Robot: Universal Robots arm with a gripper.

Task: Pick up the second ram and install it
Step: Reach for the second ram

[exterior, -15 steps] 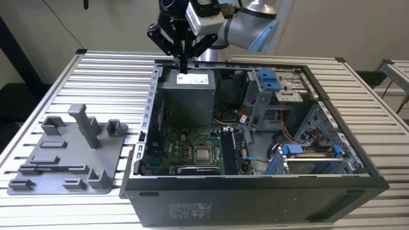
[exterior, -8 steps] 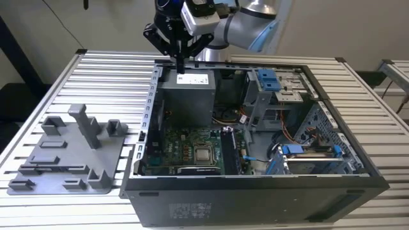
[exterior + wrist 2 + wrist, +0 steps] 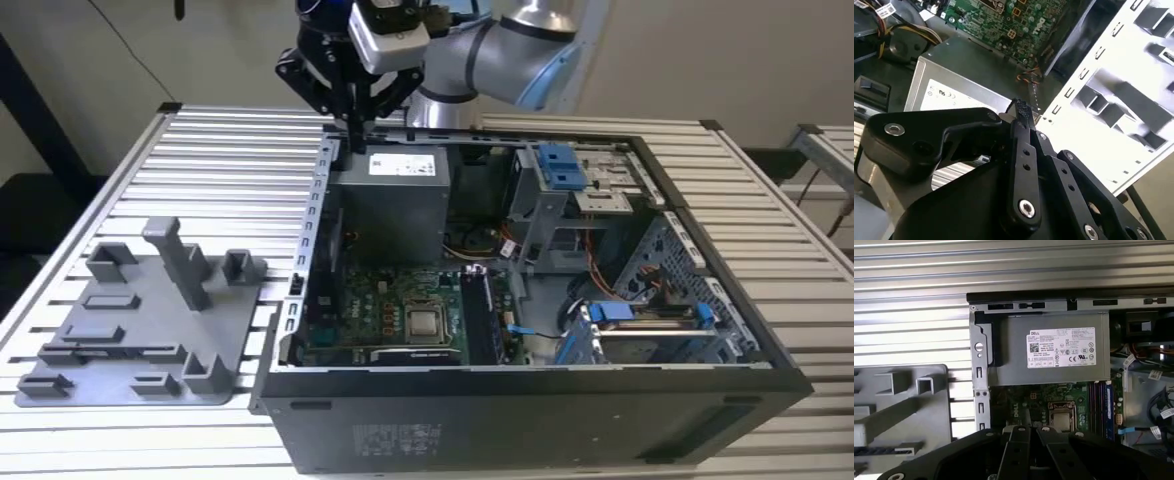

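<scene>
My gripper (image 3: 356,145) hangs over the far corner of the open computer case (image 3: 534,400) on the exterior view's left, just above the grey power supply (image 3: 390,205). Its black fingers (image 3: 1021,107) are pressed together with nothing between them. A dark narrow strip (image 3: 114,349), apparently the second ram on edge, sits in a slot of the grey tray (image 3: 227,310) beside the case, well away from the gripper. The first wrist view shows the same strip (image 3: 889,450) on the tray (image 3: 899,410). Dark memory slots (image 3: 481,315) run beside the processor socket (image 3: 424,322).
The case lies on its side on a slatted metal table (image 3: 200,180). Inside are the green motherboard (image 3: 380,300), a drive cage with blue clips (image 3: 561,170) and loose cables (image 3: 627,280). Upright posts (image 3: 180,260) rise from the tray.
</scene>
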